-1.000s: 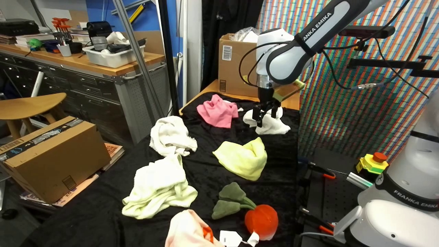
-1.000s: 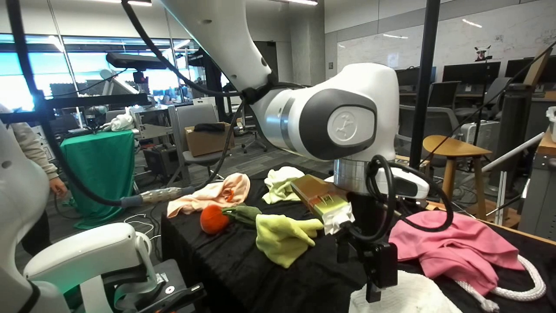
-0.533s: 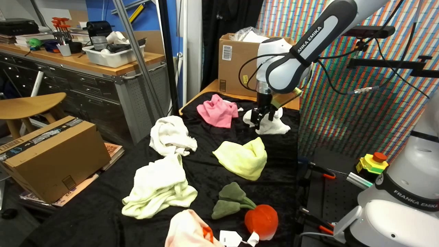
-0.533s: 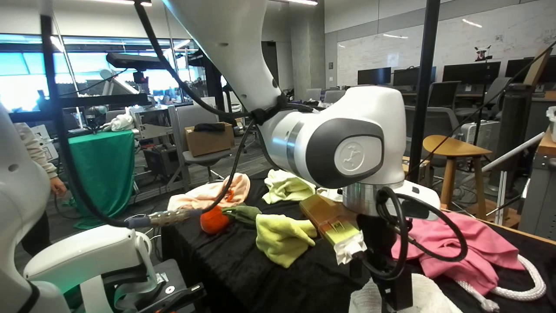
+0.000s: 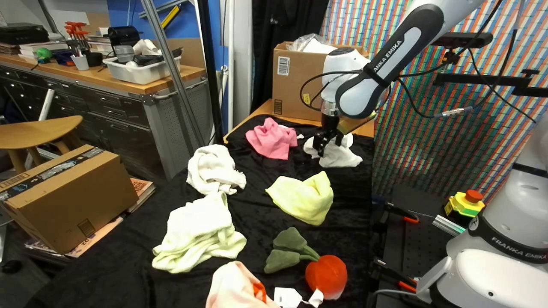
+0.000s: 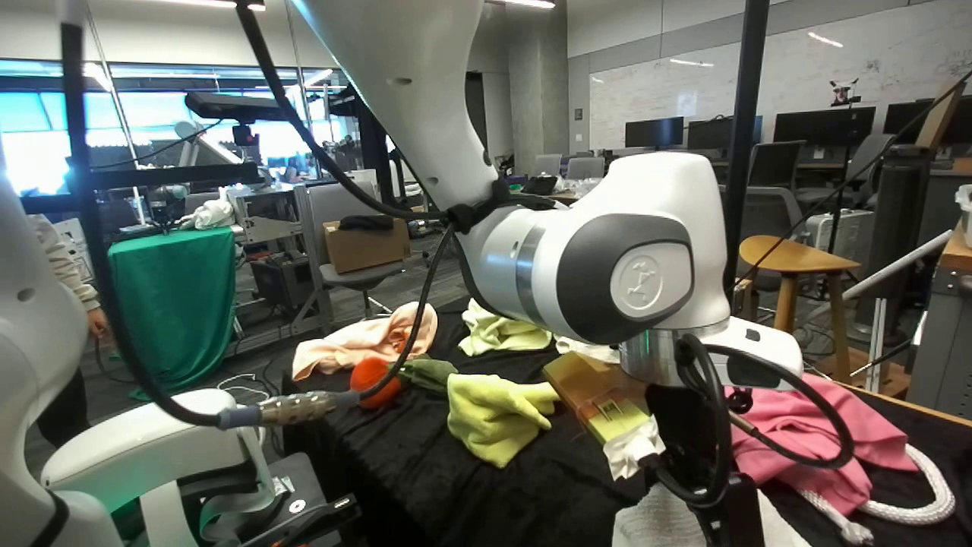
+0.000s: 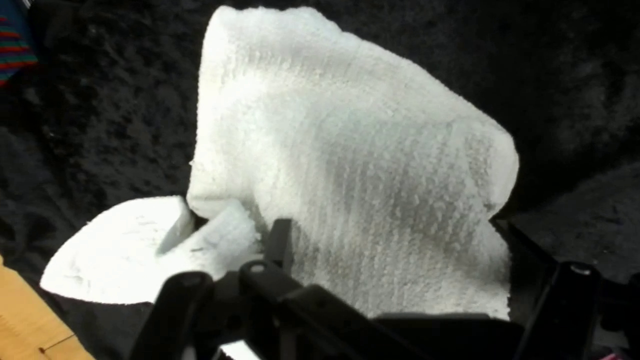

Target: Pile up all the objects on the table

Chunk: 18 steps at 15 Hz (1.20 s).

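Note:
My gripper (image 7: 402, 242) is low over a white cloth (image 7: 360, 150), its jaws wide apart with the cloth between and beneath them. Whether the fingertips touch it I cannot tell. On the black table (image 5: 257, 226) lie a pink cloth (image 5: 272, 140), another white cloth (image 5: 212, 167), a pale yellow-green cloth (image 5: 199, 235), a yellow cloth (image 5: 306, 199) and a peach cloth (image 5: 235, 288). An orange-red ball-like item (image 5: 326, 276) with dark green leaves (image 5: 290, 239) rests at the near end. In an exterior view the arm's wrist hides part of the pink cloth (image 6: 843, 437).
Behind the table's far end stands a cardboard box (image 5: 295, 81) on a wooden surface. A white rope (image 6: 938, 501) curls out beside the pink cloth. A dark post (image 5: 212, 68) rises at the far left corner. Cables loop around the wrist.
The arm has come down toward the white cloth and shifted slightly toward the far end. The jaws have stayed wide, and the cloths lie where they were.

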Available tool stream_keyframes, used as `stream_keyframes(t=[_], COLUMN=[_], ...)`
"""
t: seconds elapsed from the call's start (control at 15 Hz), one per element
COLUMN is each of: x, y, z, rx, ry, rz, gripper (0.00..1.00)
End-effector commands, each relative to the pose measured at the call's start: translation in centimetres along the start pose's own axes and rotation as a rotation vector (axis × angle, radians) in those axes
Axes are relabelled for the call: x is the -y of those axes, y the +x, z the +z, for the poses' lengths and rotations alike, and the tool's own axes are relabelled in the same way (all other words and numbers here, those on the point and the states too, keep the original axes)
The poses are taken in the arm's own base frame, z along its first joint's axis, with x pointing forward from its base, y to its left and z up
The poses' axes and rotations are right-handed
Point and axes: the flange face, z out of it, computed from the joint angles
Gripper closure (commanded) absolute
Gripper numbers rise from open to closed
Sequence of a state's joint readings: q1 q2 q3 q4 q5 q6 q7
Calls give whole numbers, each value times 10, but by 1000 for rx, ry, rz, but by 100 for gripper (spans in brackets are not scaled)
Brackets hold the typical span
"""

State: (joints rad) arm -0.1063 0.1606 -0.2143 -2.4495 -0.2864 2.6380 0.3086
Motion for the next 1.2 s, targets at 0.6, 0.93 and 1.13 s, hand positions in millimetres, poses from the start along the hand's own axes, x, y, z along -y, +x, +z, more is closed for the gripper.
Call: stream_keyframes(t=[0.6, 0.93, 1.13], x=[-10, -8, -8], y=[24, 26, 27], z=[11, 10, 2], rx=[-30, -18, -25], ry=[-40, -8, 10], rz=[71, 73, 76], gripper=[35, 75, 92])
